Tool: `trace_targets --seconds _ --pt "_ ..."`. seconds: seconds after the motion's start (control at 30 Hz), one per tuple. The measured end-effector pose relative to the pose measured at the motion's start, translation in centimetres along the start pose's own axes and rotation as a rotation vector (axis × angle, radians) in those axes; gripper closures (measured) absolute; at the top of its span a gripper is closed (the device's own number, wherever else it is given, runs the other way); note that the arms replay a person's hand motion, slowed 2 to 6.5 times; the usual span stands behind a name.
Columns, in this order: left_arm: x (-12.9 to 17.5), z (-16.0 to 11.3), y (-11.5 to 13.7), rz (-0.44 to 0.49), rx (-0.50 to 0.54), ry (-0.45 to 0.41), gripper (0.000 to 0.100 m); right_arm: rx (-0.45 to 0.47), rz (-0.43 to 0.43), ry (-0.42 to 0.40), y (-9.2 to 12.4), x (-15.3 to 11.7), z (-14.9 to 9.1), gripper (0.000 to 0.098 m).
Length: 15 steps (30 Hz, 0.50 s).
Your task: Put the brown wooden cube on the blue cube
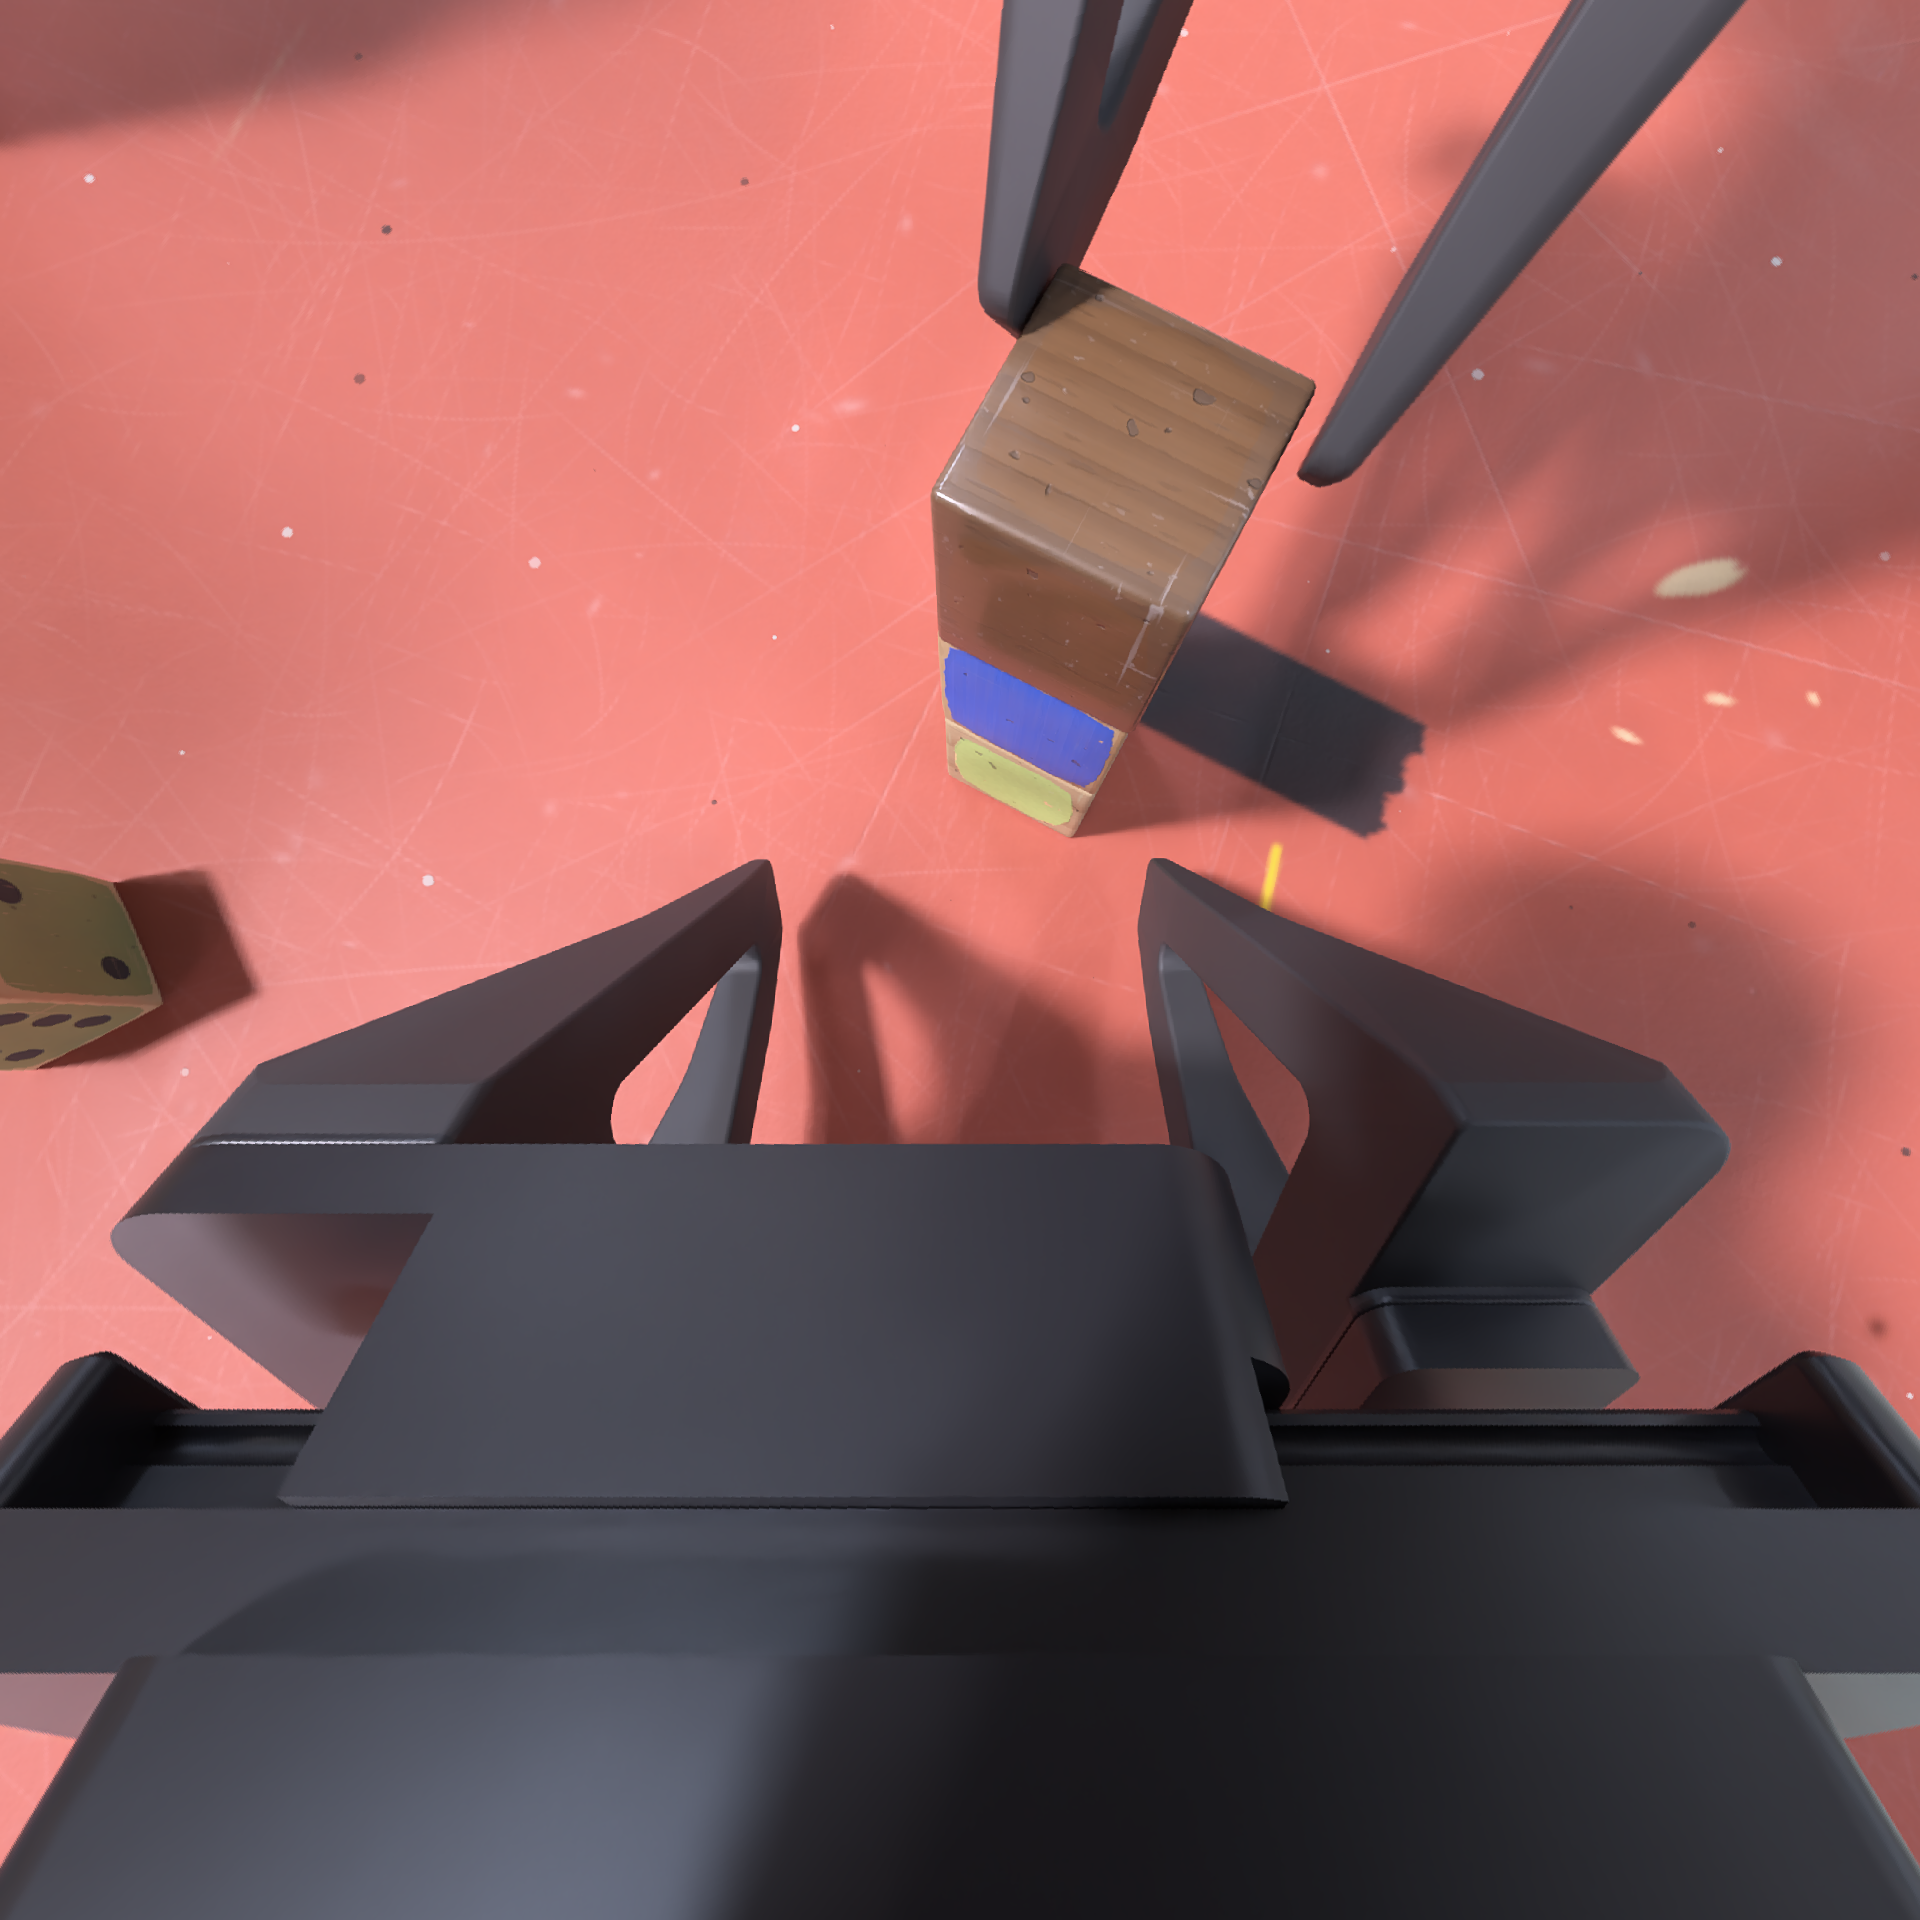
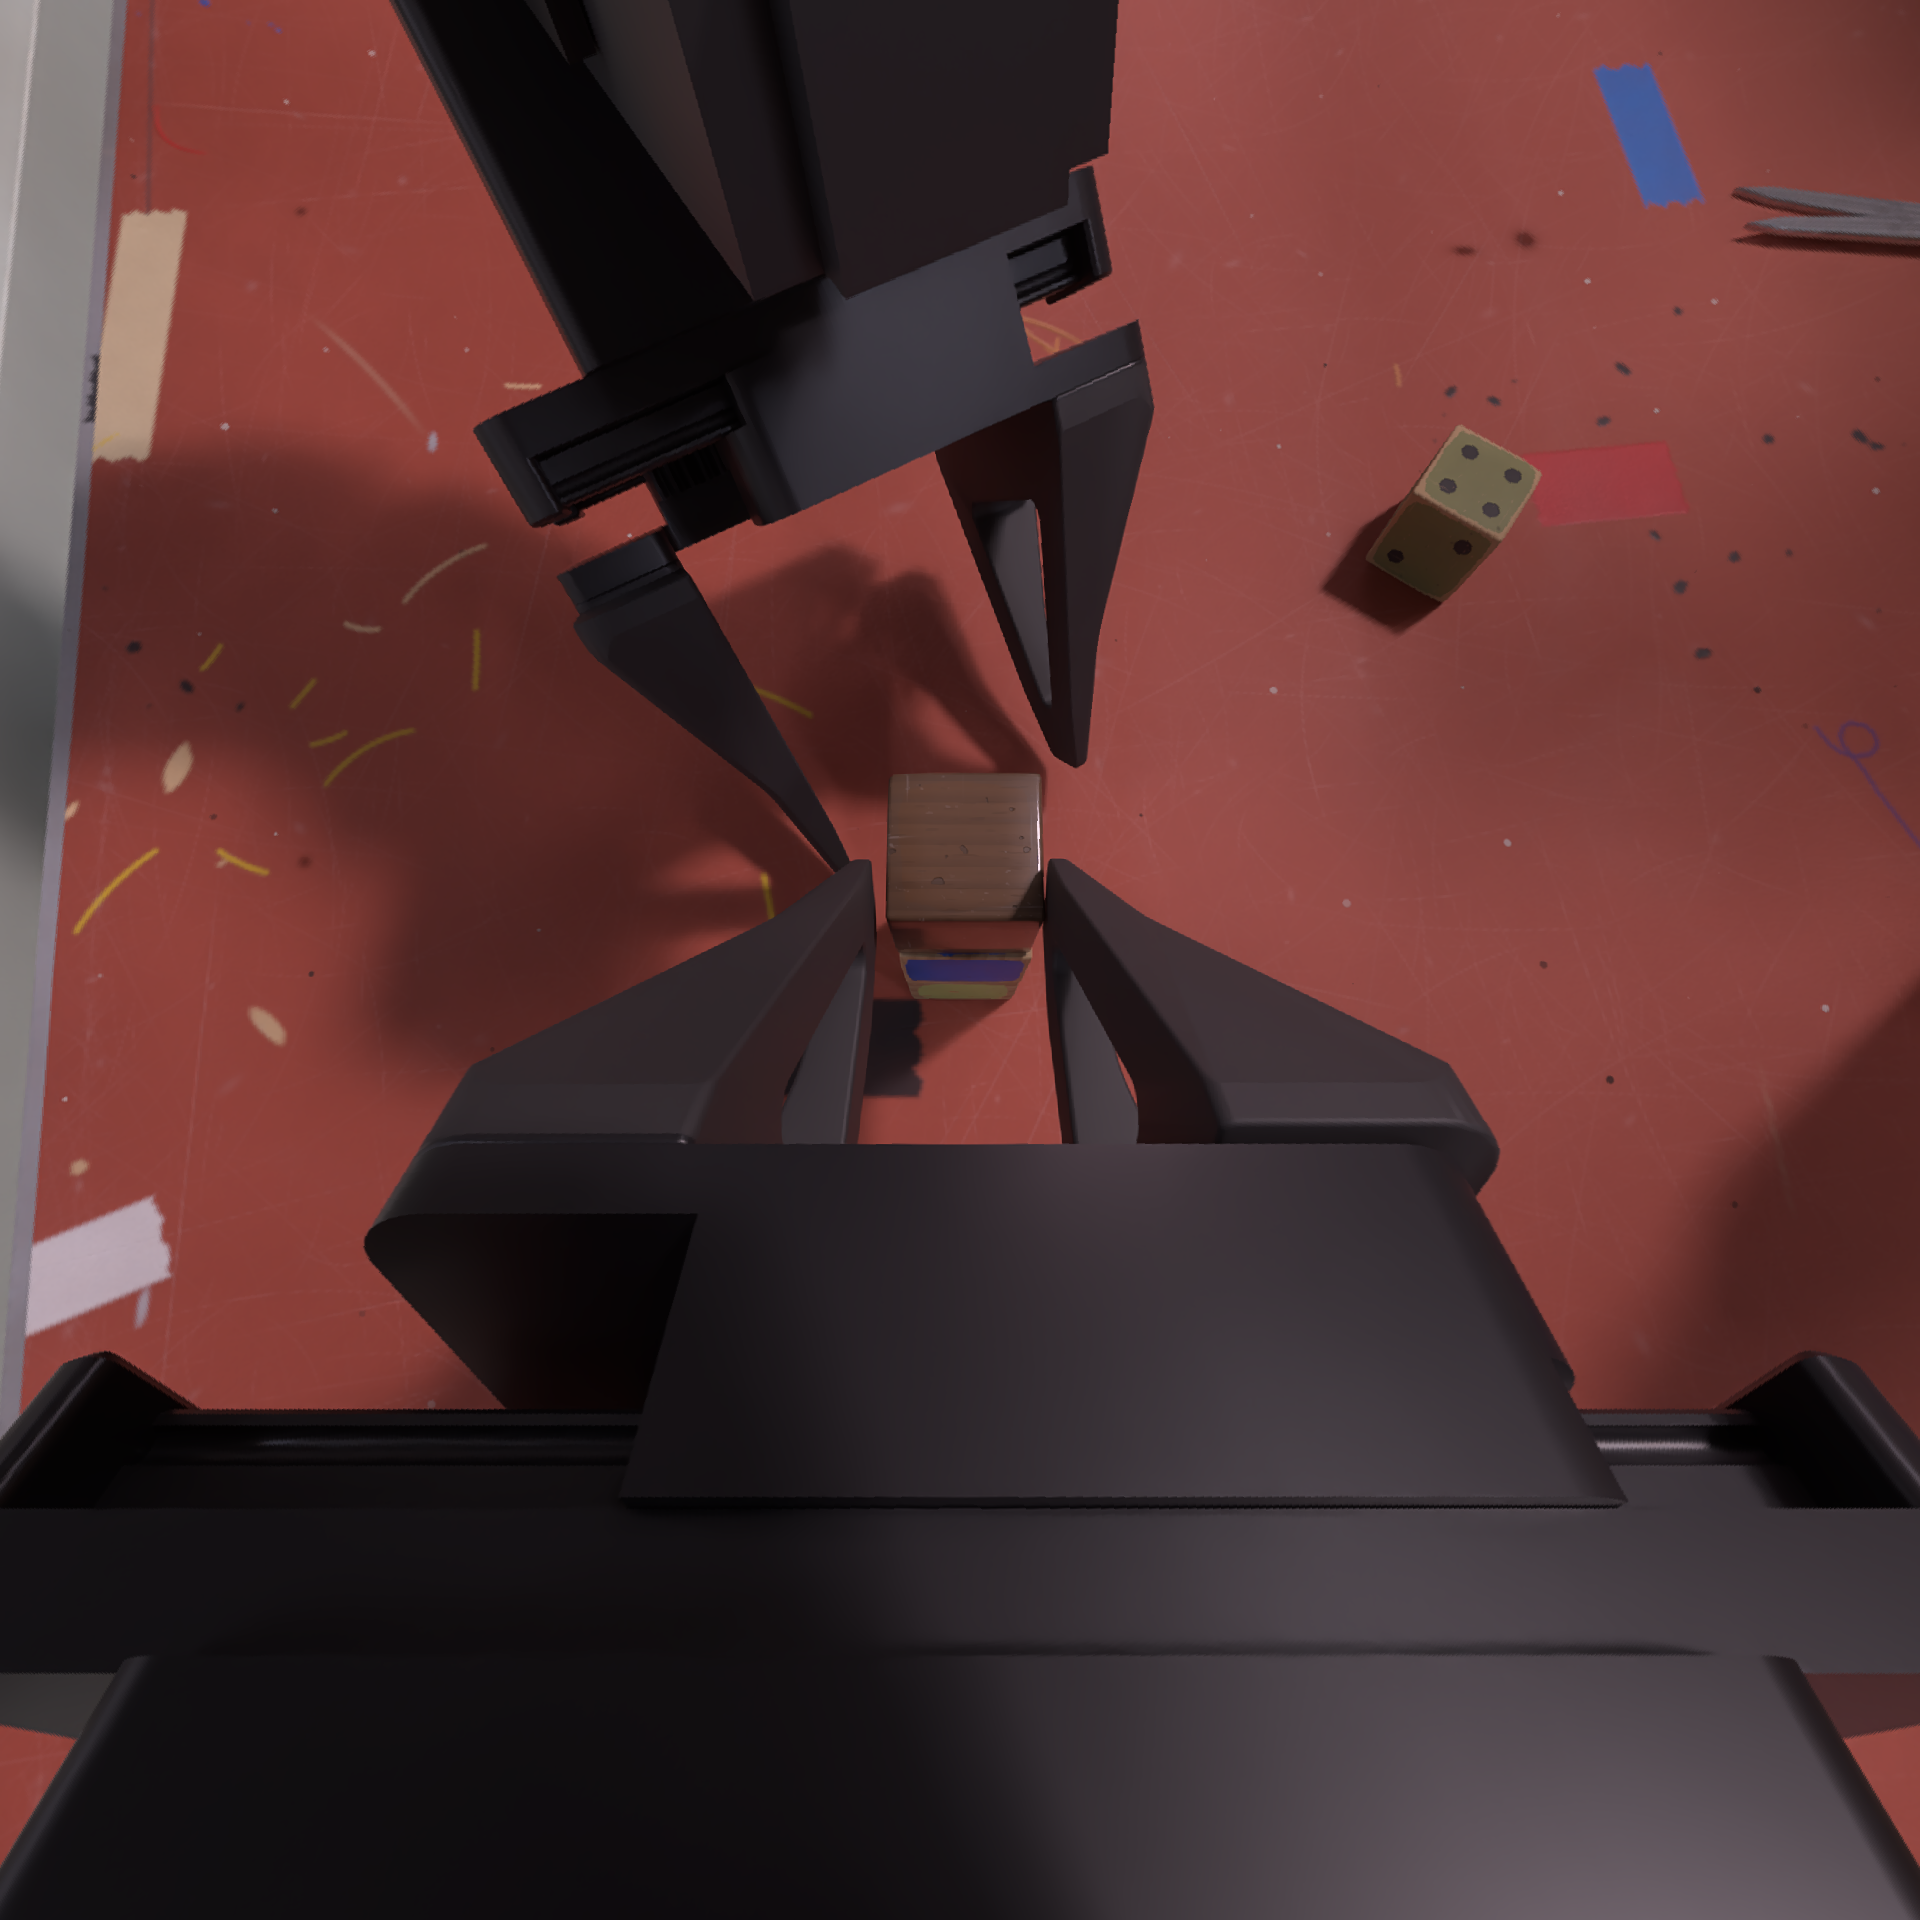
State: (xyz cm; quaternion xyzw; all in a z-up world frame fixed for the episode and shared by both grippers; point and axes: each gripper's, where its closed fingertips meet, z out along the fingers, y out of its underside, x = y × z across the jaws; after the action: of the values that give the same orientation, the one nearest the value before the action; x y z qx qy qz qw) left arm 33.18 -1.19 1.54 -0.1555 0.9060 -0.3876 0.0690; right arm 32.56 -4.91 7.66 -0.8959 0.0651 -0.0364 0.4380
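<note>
The brown wooden cube [image 1: 1101, 499] rests on the smaller blue cube [image 1: 1023, 727], which stands on a yellow-green block [image 1: 1013, 790]. My right gripper [image 2: 958, 868] straddles the brown cube [image 2: 966, 831] from above. Its jaws stand slightly wider than the cube: one finger touches a side, and the other shows a small gap. The blue cube [image 2: 956, 971] peeks out below. In the left wrist view the right gripper [image 1: 1166, 400] reaches down from the top. My left gripper [image 1: 964, 868] is open and empty, just short of the stack. It also shows in the right wrist view [image 2: 956, 808].
A tan die [image 1: 62, 966] lies on the red table to the left of my left gripper; it also shows in the right wrist view [image 2: 1455, 514]. Scissors [image 2: 1829, 218] and a strip of blue tape [image 2: 1647, 135] lie far off. The table's pale edge [image 2: 42, 416] runs along one side.
</note>
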Motion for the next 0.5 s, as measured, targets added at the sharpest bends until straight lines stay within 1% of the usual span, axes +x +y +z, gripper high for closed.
trace_targets --seconds 0.23,0.5 --pt "0.0 0.0 0.0 0.0 0.0 0.0 0.041 0.015 0.01 -0.003 -0.25 0.06 -0.07 0.0653" --pt "0.0 0.0 0.0 0.0 0.0 0.0 0.041 0.029 0.015 -0.008 -0.38 0.06 -0.2 0.0646"
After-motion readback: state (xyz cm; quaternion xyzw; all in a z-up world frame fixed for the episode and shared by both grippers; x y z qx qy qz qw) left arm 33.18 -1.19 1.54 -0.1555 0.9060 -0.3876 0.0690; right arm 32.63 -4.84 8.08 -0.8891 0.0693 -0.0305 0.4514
